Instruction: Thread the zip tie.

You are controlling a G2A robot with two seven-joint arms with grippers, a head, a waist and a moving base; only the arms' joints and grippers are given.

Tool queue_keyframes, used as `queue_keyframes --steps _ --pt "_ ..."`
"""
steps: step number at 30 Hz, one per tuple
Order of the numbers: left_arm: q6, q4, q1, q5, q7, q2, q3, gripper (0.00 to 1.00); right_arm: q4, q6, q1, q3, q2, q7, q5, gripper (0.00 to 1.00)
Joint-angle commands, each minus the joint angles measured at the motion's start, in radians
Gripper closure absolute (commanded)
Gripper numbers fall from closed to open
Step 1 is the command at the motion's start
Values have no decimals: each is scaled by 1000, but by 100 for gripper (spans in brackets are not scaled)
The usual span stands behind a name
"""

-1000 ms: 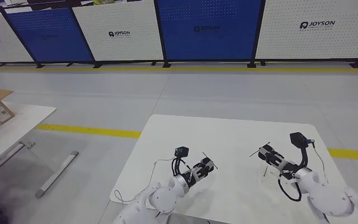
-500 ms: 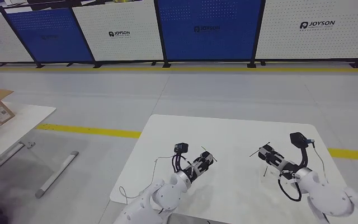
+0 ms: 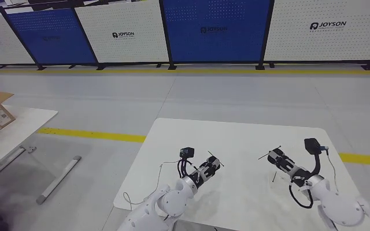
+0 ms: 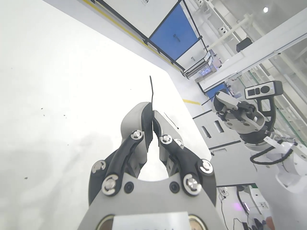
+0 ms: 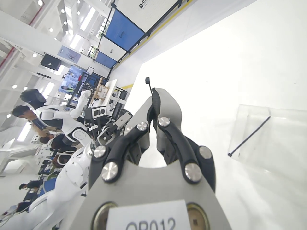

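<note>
Left wrist view: the left pincer (image 4: 152, 111) is clenched on a thin black plastic zip tie (image 4: 151, 89). Its narrow tail stands up out of the fingertips, slightly bowed, above the white counter (image 4: 60, 72). By its look the strip is very light, springy along its length and smooth. The free tail will likely wag if it is swung, so the hold is best kept close to the tip that has to enter the slot.

Right wrist view: the right pincer (image 5: 153, 96) is clenched on a second black zip tie with a small square head (image 5: 148, 82). The head pokes just past the pads. A grip right behind the head, as here, should keep the slot from twisting. Pinching the head itself would likely block the opening. Beside this pincer, a clear plastic tray (image 5: 275, 144) sits on the counter with a spare black zip tie (image 5: 249, 135) lying slantwise in it.

Top view: both pincers hang over the near part of the counter, well apart, each with a short dark strip crossing its tips. Tail and head are nowhere near meeting, so threading has not begun. The slot is too small to make out from here.
</note>
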Motion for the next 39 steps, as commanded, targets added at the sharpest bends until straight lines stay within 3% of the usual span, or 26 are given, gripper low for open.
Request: queue_keyframes --steps 1,7,18,30,33,35,39 --pt "0 0 0 0 0 0 0 100 -9 -5 -15 -20 -5 -43 -17 100" --pt "0 0 0 0 0 0 0 100 -61 21 -66 -89 -25 -185 -81 100" --pt "0 0 0 0 0 0 0 100 -59 41 -66 -101 -28 -166 -71 100" --pt "0 0 0 0 0 0 0 100 -50 -171 -181 18 -21 -112 73 100" --pt "0 0 0 0 0 0 0 100 -60 -186 -197 -6 -28 -111 94 100" --pt "0 0 0 0 0 0 0 100 -60 -151 -188 -40 -34 -141 45 100" --pt "0 0 0 0 0 0 0 100 -60 -151 -188 -40 -34 -141 45 100"
